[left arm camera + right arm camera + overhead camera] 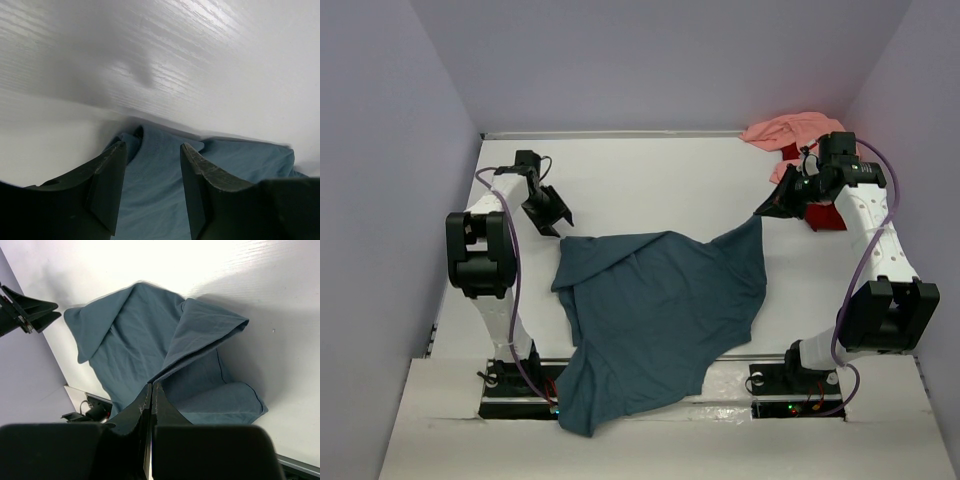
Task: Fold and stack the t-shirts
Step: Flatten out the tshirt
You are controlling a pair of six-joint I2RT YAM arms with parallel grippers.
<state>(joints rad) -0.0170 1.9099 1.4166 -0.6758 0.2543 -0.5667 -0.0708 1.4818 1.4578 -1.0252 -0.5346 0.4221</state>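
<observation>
The dark teal-blue t-shirt (655,310) lies spread and crumpled in the middle of the table, its near end hanging over the front edge. My right gripper (767,209) is shut on its far right corner (165,371) and holds that corner lifted. My left gripper (560,222) is open and empty, just above the table beyond the shirt's far left corner (150,165). The salmon pink t-shirt (788,130) lies bunched at the far right. The red t-shirt (820,214) shows partly under my right arm.
The lilac walls close in the white table (650,180) on the left, back and right. The arm bases (520,395) stand on the near edge, with cables beside them.
</observation>
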